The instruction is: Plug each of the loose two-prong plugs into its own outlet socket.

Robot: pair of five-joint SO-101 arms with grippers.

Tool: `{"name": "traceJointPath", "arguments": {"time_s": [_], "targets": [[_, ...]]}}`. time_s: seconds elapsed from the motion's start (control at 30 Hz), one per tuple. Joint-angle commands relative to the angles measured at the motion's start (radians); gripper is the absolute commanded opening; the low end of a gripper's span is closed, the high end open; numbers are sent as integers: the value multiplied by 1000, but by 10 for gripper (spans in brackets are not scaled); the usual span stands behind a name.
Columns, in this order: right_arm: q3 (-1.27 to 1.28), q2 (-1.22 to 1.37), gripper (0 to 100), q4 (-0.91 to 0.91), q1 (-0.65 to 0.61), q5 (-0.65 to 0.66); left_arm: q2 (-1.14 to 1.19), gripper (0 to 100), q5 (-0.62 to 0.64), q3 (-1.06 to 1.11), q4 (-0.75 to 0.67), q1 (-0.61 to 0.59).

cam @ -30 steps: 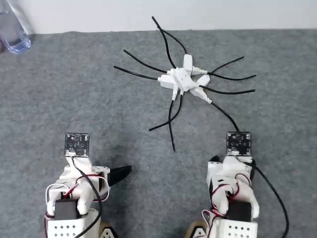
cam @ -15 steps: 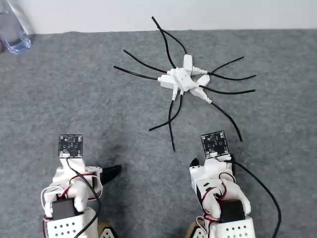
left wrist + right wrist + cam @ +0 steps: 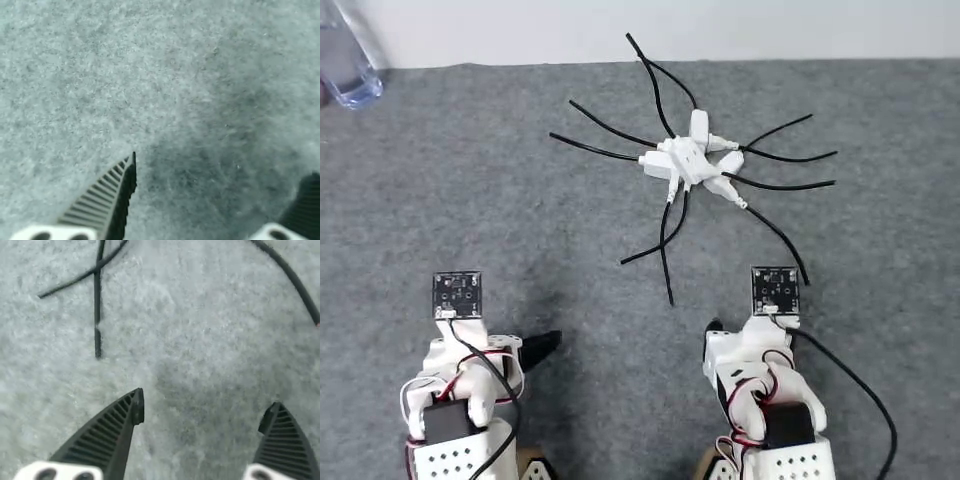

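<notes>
Black ribbed fingers of the left pincer (image 3: 222,167) stand wide apart, holding nothing, above the fuzzy grey felt-covered bench (image 3: 440,180). The right pincer (image 3: 206,400) gapes equally wide, empty, near thin black cords (image 3: 97,305). White blocky plugs (image 3: 690,160) cluster toward the bench's far edge, cords radiating outward.

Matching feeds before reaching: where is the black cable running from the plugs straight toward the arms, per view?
High view: cable at picture centre, running down from the plug cluster.
Right wrist view: its end lies ahead of the right gripper.
Left wrist view: left gripper over carpet.
Shared landmark: the second cable crossing it.
</notes>
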Motion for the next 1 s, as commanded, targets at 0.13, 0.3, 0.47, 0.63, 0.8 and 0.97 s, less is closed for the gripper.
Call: {"name": "traceJointPath", "arguments": {"time_s": [0.13, 0.3, 0.47, 0.63, 0.8, 0.97], "targets": [[17, -10, 13, 25, 1, -6, -11, 21, 46, -4, -23, 2], [17, -10, 9, 54, -4, -6, -11, 10, 49, -4, -25, 2], [17, -10, 9, 58, -5, 8, -11, 11, 46, -2, -35, 21], [17, -10, 9, 59, -5, 84, -11, 11, 48, 5, -63, 91], [17, -10, 9, 53, -5, 78, -11, 12, 51, 5, -61, 54], [17, -10, 12, 59, 1, 86, -11, 14, 48, 5, -66, 58]]}}
